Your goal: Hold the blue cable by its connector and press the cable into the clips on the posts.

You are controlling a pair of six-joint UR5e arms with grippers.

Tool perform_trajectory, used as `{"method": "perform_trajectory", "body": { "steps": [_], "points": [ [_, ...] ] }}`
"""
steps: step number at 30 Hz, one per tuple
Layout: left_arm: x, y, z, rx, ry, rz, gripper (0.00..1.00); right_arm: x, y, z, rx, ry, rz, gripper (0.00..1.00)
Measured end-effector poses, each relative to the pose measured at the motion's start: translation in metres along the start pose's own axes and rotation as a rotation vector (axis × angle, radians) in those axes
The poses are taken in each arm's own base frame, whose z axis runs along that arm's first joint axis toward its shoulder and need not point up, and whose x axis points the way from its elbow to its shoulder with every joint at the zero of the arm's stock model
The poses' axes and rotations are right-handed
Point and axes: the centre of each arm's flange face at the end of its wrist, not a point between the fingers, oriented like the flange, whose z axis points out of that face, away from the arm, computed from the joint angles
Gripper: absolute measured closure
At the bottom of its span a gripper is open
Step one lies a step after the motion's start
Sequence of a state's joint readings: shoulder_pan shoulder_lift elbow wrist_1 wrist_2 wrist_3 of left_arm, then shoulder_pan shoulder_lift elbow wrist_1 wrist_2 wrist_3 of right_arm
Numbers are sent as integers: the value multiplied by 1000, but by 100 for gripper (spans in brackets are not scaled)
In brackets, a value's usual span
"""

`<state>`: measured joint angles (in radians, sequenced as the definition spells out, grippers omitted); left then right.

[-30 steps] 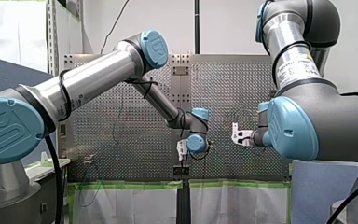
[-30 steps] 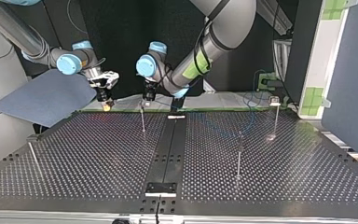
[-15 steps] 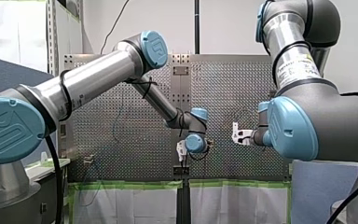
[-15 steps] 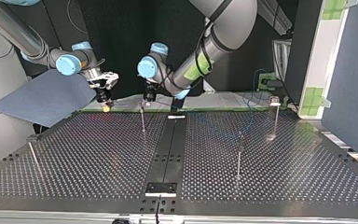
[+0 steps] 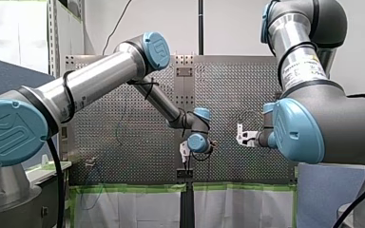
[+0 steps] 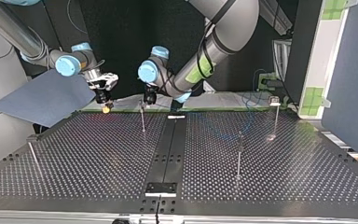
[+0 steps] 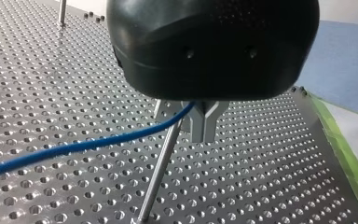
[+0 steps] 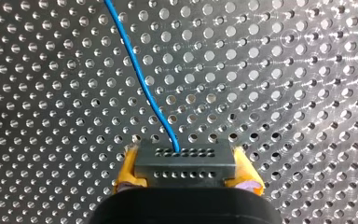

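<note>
Clamping the connector (image 8: 185, 163), my right jaws are holding the blue cable (image 8: 142, 79) running straight ahead, while my nearer left jaws are pinching it beside the post (image 7: 161, 172) top.

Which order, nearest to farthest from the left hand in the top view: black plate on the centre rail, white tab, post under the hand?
From my left hand:
1. Post, directly beneath it.
2. White tab, just beside, towards the view's right.
3. Black plate, well forward, nearest the camera.

Left gripper (image 7: 204, 128) and right gripper (image 8: 186, 164) hover low, jaws closed.
</note>
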<state>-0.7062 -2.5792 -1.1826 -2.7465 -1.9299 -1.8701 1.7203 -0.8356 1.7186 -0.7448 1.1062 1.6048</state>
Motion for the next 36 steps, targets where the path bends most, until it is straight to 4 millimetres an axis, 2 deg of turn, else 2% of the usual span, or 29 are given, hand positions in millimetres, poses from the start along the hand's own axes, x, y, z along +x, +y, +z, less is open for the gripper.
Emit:
{"method": "perform_trajectory", "body": {
  "steps": [11, 22, 36],
  "points": [
    [-4, 9, 5, -13, -4, -6, 100, 1, 0, 0, 0, 2, 0, 100],
    [-31, 23, 29, -21, -47, -35, 100, 2, 0, 2, 11, 10, -4, 100],
    [-39, 45, 44, -17, -56, -48, 100, 7, -1, 7, 17, 58, -4, 100]
  ]
}}
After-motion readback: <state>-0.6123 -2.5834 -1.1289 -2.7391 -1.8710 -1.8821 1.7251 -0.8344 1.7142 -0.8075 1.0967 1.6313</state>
